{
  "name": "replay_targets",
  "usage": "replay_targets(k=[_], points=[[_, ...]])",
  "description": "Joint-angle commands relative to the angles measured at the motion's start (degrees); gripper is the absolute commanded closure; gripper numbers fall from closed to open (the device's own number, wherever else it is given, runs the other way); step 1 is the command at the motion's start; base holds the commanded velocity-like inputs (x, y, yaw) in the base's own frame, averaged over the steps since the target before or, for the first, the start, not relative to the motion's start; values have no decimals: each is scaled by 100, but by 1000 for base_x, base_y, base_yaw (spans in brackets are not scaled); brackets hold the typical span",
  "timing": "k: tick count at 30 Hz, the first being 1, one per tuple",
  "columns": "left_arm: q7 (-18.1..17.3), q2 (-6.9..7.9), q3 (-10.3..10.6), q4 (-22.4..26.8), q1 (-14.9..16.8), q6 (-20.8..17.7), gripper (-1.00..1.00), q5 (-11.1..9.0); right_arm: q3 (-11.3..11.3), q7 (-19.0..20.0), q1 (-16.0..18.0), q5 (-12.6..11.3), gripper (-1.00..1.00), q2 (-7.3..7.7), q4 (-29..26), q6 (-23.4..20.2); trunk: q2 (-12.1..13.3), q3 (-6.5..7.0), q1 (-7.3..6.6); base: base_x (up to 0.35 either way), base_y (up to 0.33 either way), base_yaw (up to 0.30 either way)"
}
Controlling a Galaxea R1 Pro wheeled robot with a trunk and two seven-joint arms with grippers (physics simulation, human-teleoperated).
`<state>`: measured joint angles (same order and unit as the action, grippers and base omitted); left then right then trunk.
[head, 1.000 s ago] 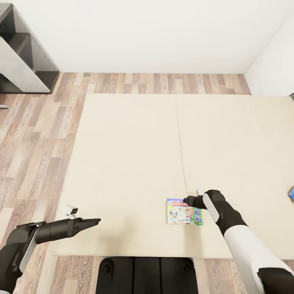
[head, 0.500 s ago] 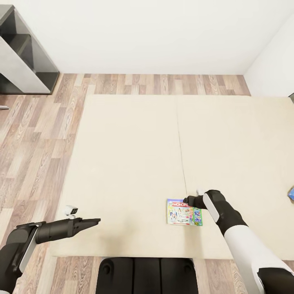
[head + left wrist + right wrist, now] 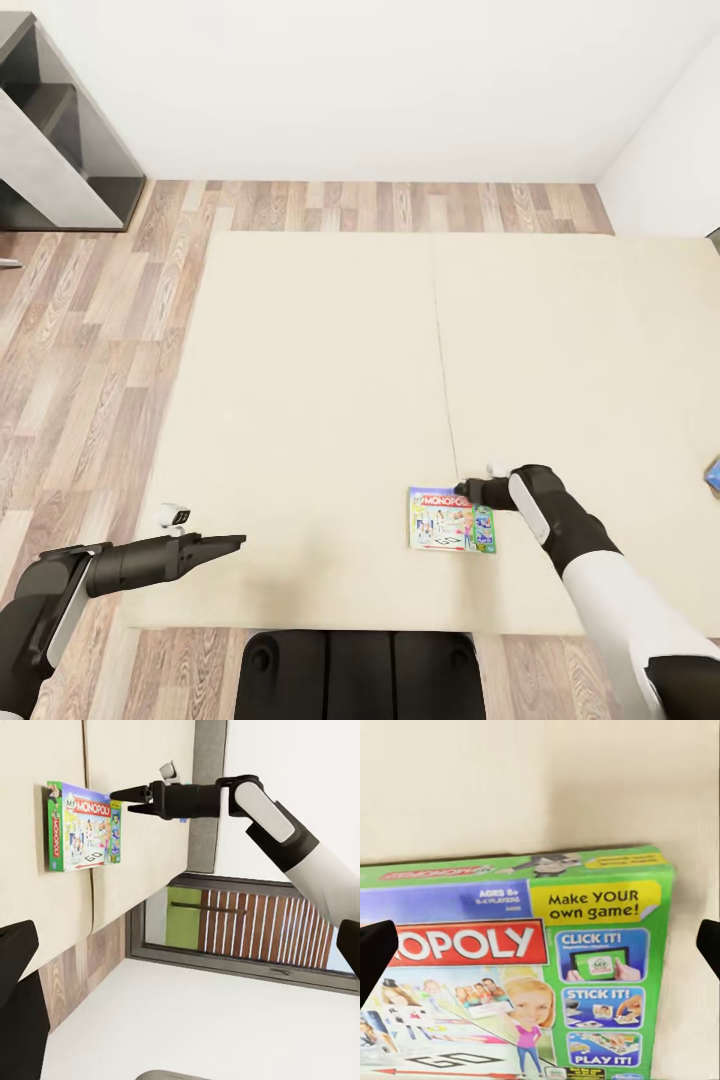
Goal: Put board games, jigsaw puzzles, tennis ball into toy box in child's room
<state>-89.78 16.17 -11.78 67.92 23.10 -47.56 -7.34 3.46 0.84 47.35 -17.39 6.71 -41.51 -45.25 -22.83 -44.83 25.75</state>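
Monopoly box (image 3: 451,519), one in sight, lies flat on the bed (image 3: 320,400) near its front edge, about five o'clock in the head view; green rim, red title band, "Make YOUR own game!" on the lid. At eight o'clock the left gripper (image 3: 232,543) hangs by the bed's corner, fingers spread wide. The right gripper (image 3: 461,491) sits at the box's far edge, fingers spread wide. Plank floor (image 3: 90,330), white wall (image 3: 360,90).

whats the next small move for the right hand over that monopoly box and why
Probably lower the right hand a little further so its fingers straddle the far edge of the Monopoly box, then close. The hand is open, its two fingertips spread at the sides of the right wrist view, poised at that edge, while the box lies flat on the bed, ungripped.
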Motion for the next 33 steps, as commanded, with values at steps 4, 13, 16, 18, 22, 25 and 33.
replay_targets(k=[4,13,16,18,22,25,33], points=[[-22,1,1,1,2,-61,-100,-2,31,292,2,-5,-100,158,-5,22,-9,-6,3,0,0,0],[-22,0,1,1,2,-61,-100,-4,42,1072,2,6,-100,433,220,256,-9,-6,3,0,0,0],[-22,0,1,1,3,-61,-100,-4,50,1232,2,8,-100,487,351,389,-9,-6,3,0,0,0],[-22,0,1,1,2,-61,-100,-4,57,1298,2,11,-100,505,417,443,-9,-6,3,0,0,0],[-22,1,1,1,3,-61,-100,-4,94,1344,2,26,-100,517,471,481,-9,-6,3,0,0,0],[-22,1,1,1,2,-61,-100,-4,205,1357,2,56,-100,520,487,491,-9,-6,3,0,0,0],[-22,6,-3,1,2,-61,-100,-4,650,1373,2,105,-100,523,505,499,-9,-6,3,0,0,0]])
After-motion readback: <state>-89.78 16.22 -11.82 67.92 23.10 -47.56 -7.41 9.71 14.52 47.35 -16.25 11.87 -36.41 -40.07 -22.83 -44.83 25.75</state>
